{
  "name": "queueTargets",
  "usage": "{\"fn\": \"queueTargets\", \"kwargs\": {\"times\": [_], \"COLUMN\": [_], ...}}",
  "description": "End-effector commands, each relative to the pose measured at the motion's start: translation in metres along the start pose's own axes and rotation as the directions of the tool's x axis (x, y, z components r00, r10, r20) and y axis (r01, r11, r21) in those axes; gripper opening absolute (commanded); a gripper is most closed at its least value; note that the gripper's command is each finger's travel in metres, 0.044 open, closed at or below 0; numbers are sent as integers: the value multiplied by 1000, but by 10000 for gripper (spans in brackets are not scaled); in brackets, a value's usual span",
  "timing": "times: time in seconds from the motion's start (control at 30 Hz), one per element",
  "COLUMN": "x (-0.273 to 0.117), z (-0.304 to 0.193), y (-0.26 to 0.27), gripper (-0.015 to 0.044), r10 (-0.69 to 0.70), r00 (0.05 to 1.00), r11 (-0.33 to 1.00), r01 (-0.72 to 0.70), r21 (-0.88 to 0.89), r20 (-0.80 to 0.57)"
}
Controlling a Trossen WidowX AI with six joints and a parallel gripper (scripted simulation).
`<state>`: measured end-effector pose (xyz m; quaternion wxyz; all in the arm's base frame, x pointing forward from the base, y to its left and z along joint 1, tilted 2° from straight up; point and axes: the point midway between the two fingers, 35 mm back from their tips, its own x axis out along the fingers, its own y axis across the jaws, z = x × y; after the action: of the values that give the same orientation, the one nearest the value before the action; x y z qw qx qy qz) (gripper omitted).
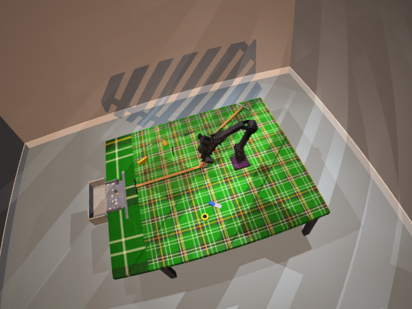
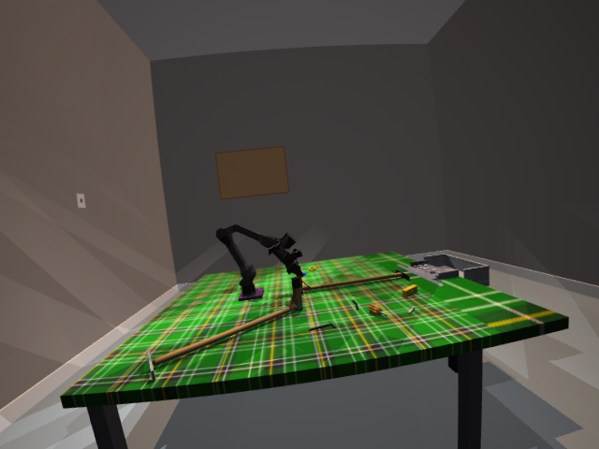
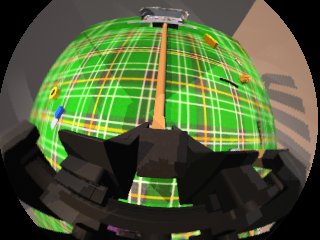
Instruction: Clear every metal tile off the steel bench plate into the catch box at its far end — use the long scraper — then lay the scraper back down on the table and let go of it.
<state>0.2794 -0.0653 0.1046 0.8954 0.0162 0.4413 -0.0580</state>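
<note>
My gripper (image 1: 205, 162) (image 3: 160, 127) is shut on the dark grip block of the long scraper (image 1: 169, 176) (image 2: 353, 282) (image 3: 161, 80). Its wooden handle reaches away from the fingers towards the plate. Its black head (image 1: 135, 187) is just short of the plate's near strip, over the table; whether it touches the table is unclear. Several small metal tiles (image 1: 115, 201) lie on the steel plate (image 1: 121, 196), in pale, orange and dark colours. The catch box (image 1: 100, 219) (image 2: 476, 275) adjoins the plate's far end. The part of its floor that shows has no tiles I can make out.
A second wooden-handled tool (image 1: 229, 118) (image 2: 222, 334) lies beside the arm, metal head at the table corner. A yellow block (image 1: 142, 160) (image 2: 409, 291), an orange piece (image 1: 165, 142) and a thin black piece (image 1: 172, 150) lie on one side of the scraper; a blue-and-white piece (image 1: 214, 205) lies on the other.
</note>
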Motion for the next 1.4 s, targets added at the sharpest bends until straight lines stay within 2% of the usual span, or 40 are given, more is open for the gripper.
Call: {"fn": "queueTargets", "kwargs": {"times": [0.0, 1.37], "x": [1, 36], "z": [10, 64], "y": [-2, -10], "gripper": [0, 0], "r10": [-3, -11], "r00": [1000, 1000], "r11": [1000, 1000], "r01": [3, 11], "r21": [0, 10], "r20": [13, 22]}}
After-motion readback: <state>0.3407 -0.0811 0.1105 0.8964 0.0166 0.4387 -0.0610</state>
